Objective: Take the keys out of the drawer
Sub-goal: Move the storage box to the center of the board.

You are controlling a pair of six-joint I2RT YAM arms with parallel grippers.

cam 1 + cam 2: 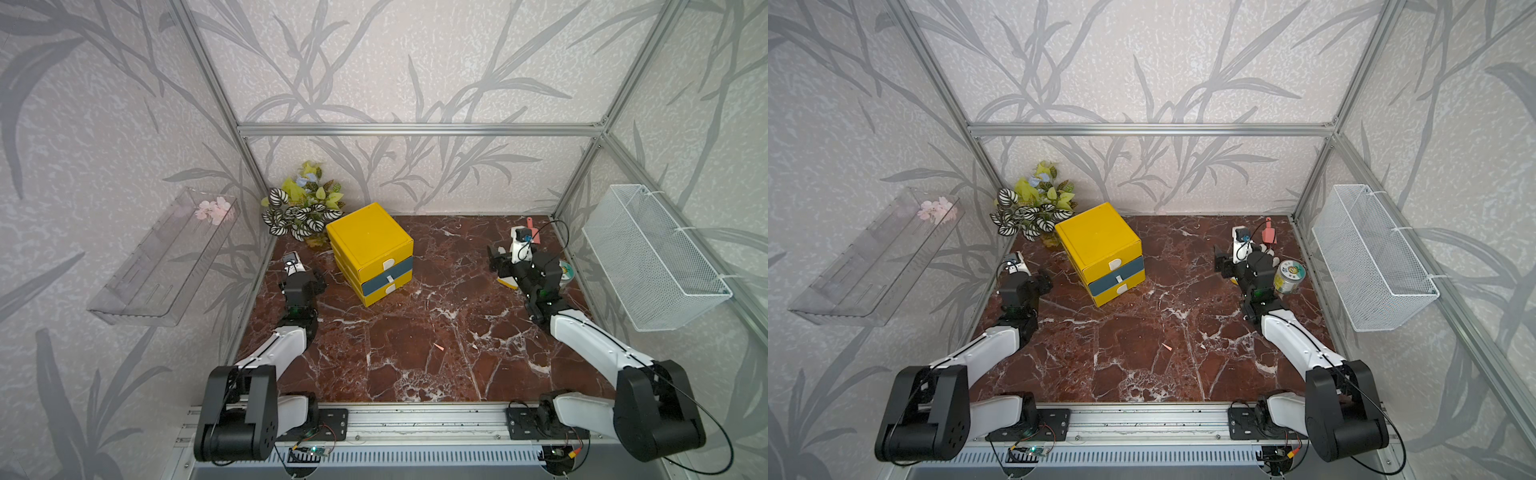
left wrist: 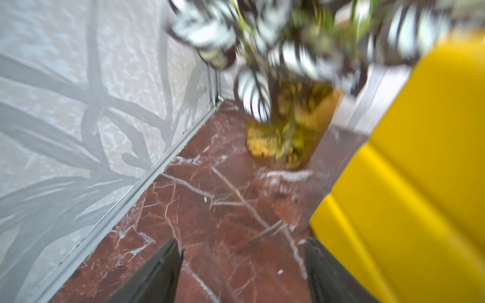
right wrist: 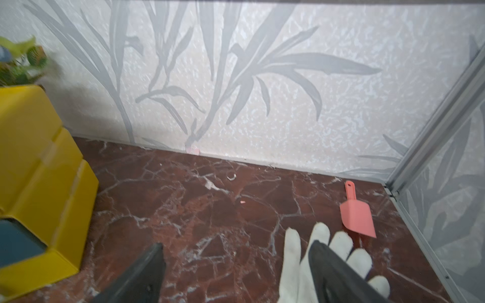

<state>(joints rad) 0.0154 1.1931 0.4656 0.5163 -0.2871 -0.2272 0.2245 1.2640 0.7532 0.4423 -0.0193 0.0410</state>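
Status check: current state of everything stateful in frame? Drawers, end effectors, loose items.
drawer unit: all three drawers look shut
keys: none visible
left end effector: open, empty
right end effector: open, empty
white glove: lying flat on the table
pink scoop: lying flat near the back corner
tin: upright, top looks closed

Red marble desk (image 1: 415, 365): potted striped-leaf plant (image 1: 303, 212), far left corner; pink scoop (image 3: 357, 215), far right corner, near white glove (image 3: 294, 262) and round tin (image 1: 1289, 277). Walls: clear shelf (image 1: 158, 270) with pink blossoms (image 1: 214, 211); white mesh basket (image 1: 652, 257).
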